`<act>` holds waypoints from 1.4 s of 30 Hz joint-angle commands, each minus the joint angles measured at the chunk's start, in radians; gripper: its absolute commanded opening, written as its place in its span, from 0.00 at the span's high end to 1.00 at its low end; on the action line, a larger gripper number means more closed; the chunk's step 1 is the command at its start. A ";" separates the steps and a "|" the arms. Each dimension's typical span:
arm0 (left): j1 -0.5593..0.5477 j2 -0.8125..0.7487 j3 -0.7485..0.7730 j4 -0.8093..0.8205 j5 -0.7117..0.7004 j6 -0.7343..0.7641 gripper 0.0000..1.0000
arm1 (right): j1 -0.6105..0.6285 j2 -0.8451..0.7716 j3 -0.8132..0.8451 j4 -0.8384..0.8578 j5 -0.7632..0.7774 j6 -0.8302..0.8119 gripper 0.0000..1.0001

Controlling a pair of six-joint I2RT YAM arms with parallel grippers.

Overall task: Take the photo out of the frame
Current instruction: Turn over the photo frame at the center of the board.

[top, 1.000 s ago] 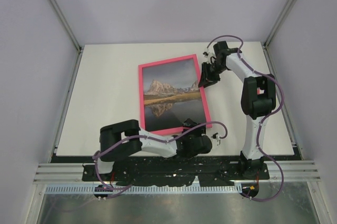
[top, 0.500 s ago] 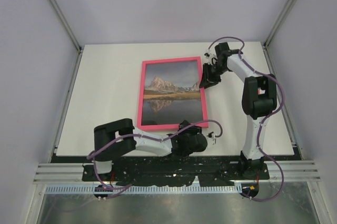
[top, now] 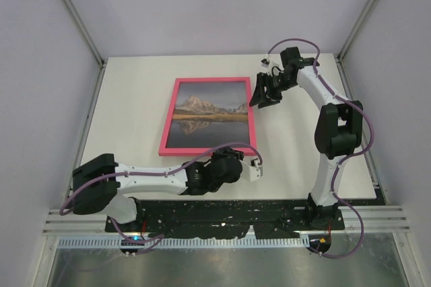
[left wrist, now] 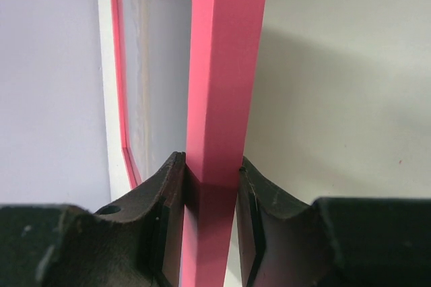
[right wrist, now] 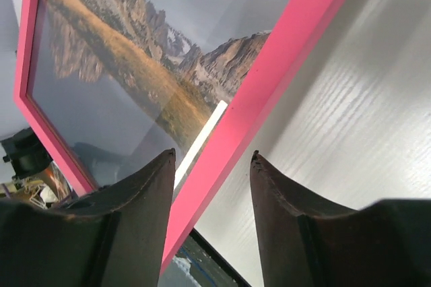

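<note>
The bright-pink frame (top: 253,118) is held up above the middle of the white table with the mountain-and-lake photo (top: 207,113) inside it, face up behind glass. My left gripper (top: 227,156) is shut on the frame's near rail (left wrist: 222,65), with one finger on each face of it. My right gripper (top: 260,96) is open at the frame's far right corner. In the right wrist view the pink rail (right wrist: 283,78) runs between its spread fingers (right wrist: 138,219), with the photo (right wrist: 128,58) to the left. No backing board shows.
The white table (top: 135,98) is bounded by grey walls at the left, right and back. Its dark front edge and the arm bases run along the bottom. Purple cables loop around both arms.
The frame has swung and shifted to the left, held by my left gripper, whose arm now stretches out leftwards. My right gripper has opened near the frame's far right corner, moving slightly.
</note>
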State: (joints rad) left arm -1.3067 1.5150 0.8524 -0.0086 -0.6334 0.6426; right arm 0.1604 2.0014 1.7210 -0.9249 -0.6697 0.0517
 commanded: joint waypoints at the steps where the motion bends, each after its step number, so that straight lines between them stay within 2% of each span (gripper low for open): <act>1: 0.038 -0.124 -0.006 0.010 -0.028 -0.004 1.00 | -0.001 -0.098 0.043 -0.031 -0.117 -0.047 0.44; 9: 0.092 -0.252 0.005 -0.057 -0.006 -0.003 1.00 | -0.036 -0.208 0.040 -0.026 -0.145 -0.108 0.36; 16: 0.142 -0.325 0.131 -0.180 0.038 0.019 1.00 | -0.130 -0.323 -0.061 0.060 -0.257 -0.147 0.34; 21: 0.196 -0.311 0.295 -0.326 0.081 -0.024 1.00 | -0.147 -0.415 -0.217 0.162 -0.271 -0.167 0.34; 30: 0.274 -0.216 0.557 -0.519 0.165 -0.126 1.00 | -0.147 -0.498 -0.337 0.213 -0.263 -0.193 0.34; 42: 0.477 0.020 1.123 -0.852 0.342 -0.343 1.00 | -0.145 -0.556 -0.376 0.213 -0.209 -0.216 0.34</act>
State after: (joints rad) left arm -0.8875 1.5112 1.7950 -0.7921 -0.3672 0.4423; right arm 0.0135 1.4796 1.3556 -0.7471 -0.9058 -0.1581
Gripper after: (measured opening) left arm 0.306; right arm 0.664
